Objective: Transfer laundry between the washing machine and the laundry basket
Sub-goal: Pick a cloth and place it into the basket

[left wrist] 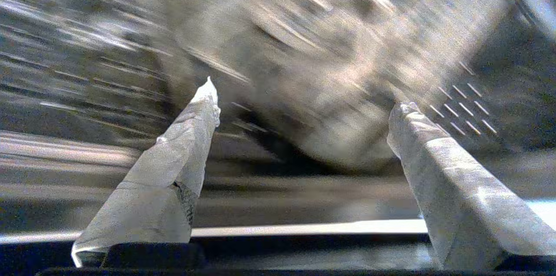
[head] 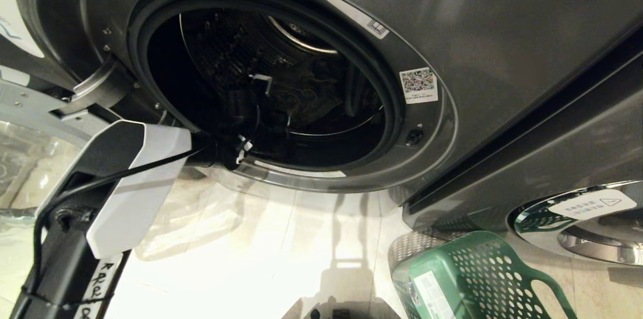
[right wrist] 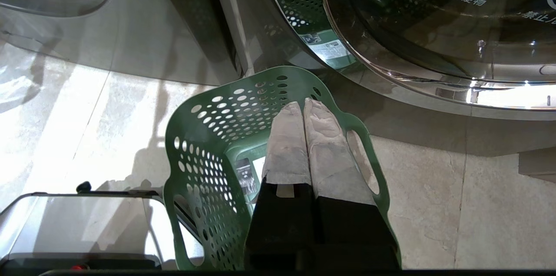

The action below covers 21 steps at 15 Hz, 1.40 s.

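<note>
- My left arm (head: pixel 125 178) reaches up from the lower left, into the round mouth of the washing machine (head: pixel 502 32).
- My left tool (left wrist: pixel 304 102) is inside the drum (head: pixel 241 52), and its two fingers (left wrist: pixel 182 154) are spread wide apart with nothing between them.
- In my left wrist view a pale, lumpy heap of laundry (left wrist: pixel 330 93) sits just past the fingertips. It is blurry, so I cannot tell if the fingers touch it.
- From my head, the drum is dark. I can see some dim cloth low at the back of it, but not what kind.
- The door (head: pixel 30 158) of the machine is swung open on the left, with its clear glass near my arm.
- A small square sticker (head: pixel 418 85) is on the grey ring around the opening.
- The green laundry basket (head: pixel 472 279) stands on the pale floor (head: pixel 261 258), down to the right of the open machine. It has lots of small holes and a handle slot in its side.
- A second machine (head: pixel 593 223) with a closed round door is just behind the basket.
- My right tool (right wrist: pixel 304 106) hangs above the basket, and its two fingers are pressed together with nothing in them.
- I can see a white label (right wrist: pixel 260 167) on the bottom of the basket, and no clothes in the part that shows.
</note>
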Available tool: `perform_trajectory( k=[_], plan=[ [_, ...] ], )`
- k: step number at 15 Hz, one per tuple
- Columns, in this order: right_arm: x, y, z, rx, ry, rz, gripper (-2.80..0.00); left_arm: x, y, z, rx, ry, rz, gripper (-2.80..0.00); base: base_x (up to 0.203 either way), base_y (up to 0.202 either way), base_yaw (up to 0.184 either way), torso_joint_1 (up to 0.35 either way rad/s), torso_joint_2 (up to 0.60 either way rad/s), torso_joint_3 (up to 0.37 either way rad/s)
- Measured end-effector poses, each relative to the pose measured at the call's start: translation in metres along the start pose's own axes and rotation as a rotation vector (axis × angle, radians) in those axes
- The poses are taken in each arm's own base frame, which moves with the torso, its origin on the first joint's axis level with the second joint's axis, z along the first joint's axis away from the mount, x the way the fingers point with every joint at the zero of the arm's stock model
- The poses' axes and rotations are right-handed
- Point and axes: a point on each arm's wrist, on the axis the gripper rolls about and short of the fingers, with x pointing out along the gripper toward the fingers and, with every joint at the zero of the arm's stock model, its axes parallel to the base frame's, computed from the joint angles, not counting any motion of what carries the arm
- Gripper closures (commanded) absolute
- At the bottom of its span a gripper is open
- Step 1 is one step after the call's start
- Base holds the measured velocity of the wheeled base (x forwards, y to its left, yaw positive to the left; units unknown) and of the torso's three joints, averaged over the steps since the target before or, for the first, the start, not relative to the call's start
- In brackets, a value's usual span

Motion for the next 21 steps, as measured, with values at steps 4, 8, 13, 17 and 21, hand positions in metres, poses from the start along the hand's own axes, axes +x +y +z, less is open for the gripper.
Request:
perform_trajectory(
  k=[4,8,13,17,21],
  plan=[
    [0.0,0.0,0.0,0.0,0.0,0.0,0.0,-0.007,0.01,0.02,-0.005,-0.037,0.022,-2.8,0.0,0.0,0.0,0.0,0.0,0.0],
    [0.0,0.0,0.0,0.0,0.0,0.0,0.0,-0.008,0.016,0.027,-0.007,-0.075,0.033,-2.8,0.0,0.0,0.0,0.0,0.0,0.0],
    [0.0,0.0,0.0,0.0,0.0,0.0,0.0,-0.005,0.024,0.027,-0.009,-0.159,0.013,-2.8,0.0,0.0,0.0,0.0,0.0,0.0],
    [0.0,0.0,0.0,0.0,0.0,0.0,0.0,-0.003,0.016,0.024,0.01,-0.243,-0.089,-2.8,0.0,0.0,0.0,0.0,0.0,0.0],
    [0.0,0.0,0.0,0.0,0.0,0.0,0.0,0.0,-0.004,0.014,0.069,-0.239,-0.141,-2.8,0.0,0.0,0.0,0.0,0.0,0.0]
  ],
)
